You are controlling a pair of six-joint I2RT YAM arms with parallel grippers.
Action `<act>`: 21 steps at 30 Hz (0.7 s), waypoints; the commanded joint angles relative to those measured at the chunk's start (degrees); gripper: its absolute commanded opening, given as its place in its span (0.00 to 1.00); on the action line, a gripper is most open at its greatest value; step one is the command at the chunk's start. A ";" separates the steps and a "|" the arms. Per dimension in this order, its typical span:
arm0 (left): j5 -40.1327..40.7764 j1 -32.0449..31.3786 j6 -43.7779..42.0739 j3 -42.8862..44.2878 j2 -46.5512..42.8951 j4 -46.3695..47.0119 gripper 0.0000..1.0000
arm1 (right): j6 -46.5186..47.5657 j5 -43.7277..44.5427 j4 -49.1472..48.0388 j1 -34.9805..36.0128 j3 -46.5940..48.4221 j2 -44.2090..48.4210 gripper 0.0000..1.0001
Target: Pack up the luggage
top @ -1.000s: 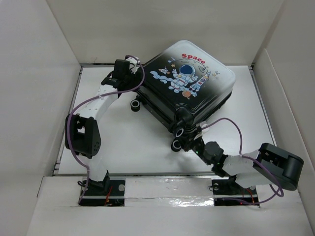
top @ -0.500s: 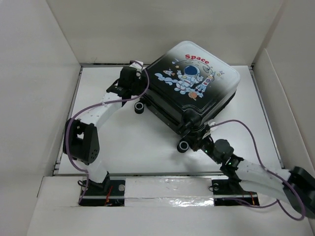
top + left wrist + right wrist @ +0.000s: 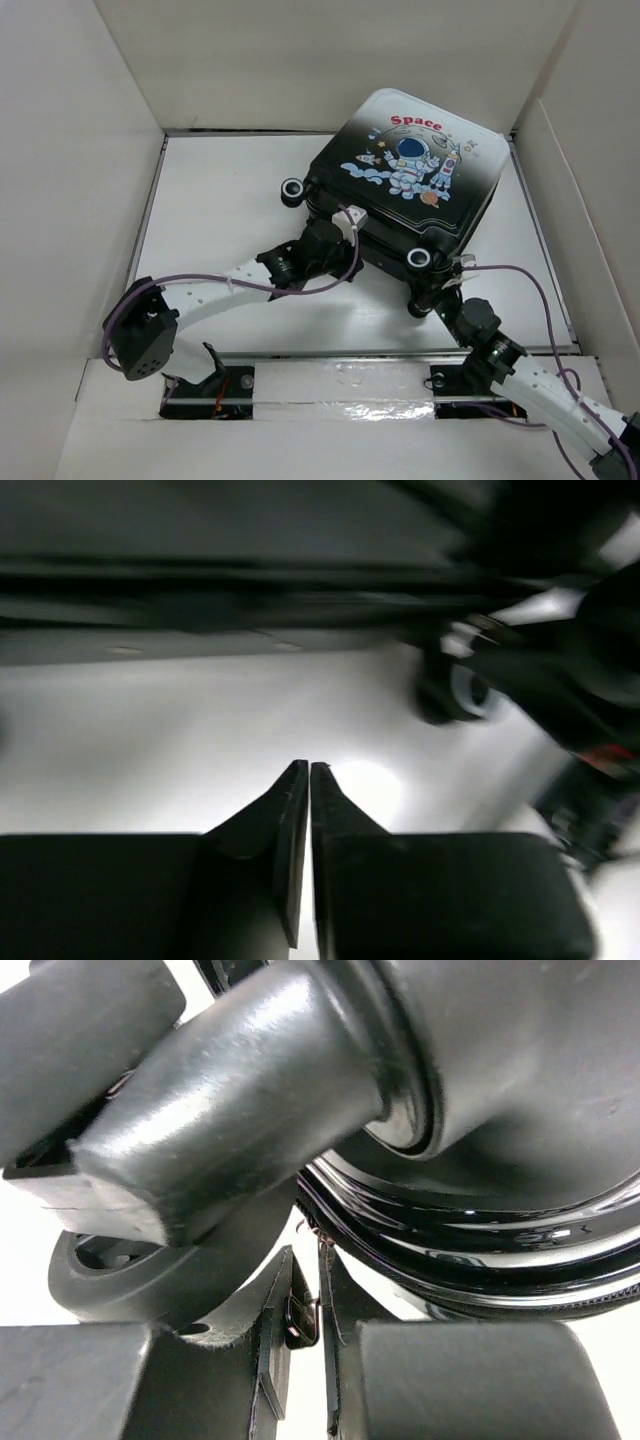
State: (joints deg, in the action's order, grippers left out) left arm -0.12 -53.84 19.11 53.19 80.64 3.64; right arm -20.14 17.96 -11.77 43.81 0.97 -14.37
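The luggage (image 3: 410, 180), a closed glossy black-to-white case with an astronaut and red "Space" print, lies flat at the back right of the table. My left gripper (image 3: 345, 240) sits by its near-left side. In the left wrist view the left gripper (image 3: 309, 767) is shut with nothing between its fingers, above bare white table. My right gripper (image 3: 432, 292) is at the case's near corner, under a wheel (image 3: 418, 258). The right wrist view shows the right gripper (image 3: 307, 1250) shut on a small black zipper pull (image 3: 303, 1310), beside the zip seam (image 3: 470, 1260).
White walls (image 3: 80, 180) enclose the table on the left, back and right. A second wheel (image 3: 291, 189) juts from the case's left corner. A wheel and its strut (image 3: 230, 1100) fill the upper right wrist view. Purple cables (image 3: 510, 275) trail from both arms.
The luggage has slid to the right and turned a little. My left arm swung from the case's back-left corner to its near side and its jaws closed. My right arm stretched out, following the corner.
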 commanded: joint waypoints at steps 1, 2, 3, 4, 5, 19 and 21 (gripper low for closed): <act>-9.63 -1.78 7.07 -2.38 -4.34 10.15 0.00 | -0.43 4.27 -26.24 0.84 -2.20 -7.28 0.00; -10.33 -2.40 7.43 -3.35 -4.70 12.68 0.00 | 0.62 3.32 -29.42 0.84 -1.77 -10.64 0.00; -10.95 -2.41 7.43 -3.27 -4.62 13.06 0.00 | 3.76 1.57 -31.89 1.36 0.59 -14.25 0.00; -10.69 -2.41 7.17 -2.92 -4.27 12.80 0.00 | 5.10 -1.75 -33.74 2.23 2.61 -17.94 0.00; -10.52 -2.41 6.82 -2.22 -4.18 12.36 0.00 | 5.89 -1.52 -33.67 3.81 4.02 -23.98 0.00; -0.97 -4.43 4.88 -0.19 -12.94 12.54 0.40 | 4.06 -3.79 -5.84 6.90 13.53 -21.85 0.00; 12.78 -3.21 5.93 1.73 -14.72 7.72 0.65 | 3.27 -5.56 -4.58 6.90 13.88 -21.23 0.13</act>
State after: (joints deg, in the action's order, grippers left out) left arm -3.44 -58.35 24.69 50.78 70.35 14.11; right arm -15.27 19.05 -17.67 50.50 10.15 -37.93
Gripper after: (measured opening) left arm 0.591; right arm 0.180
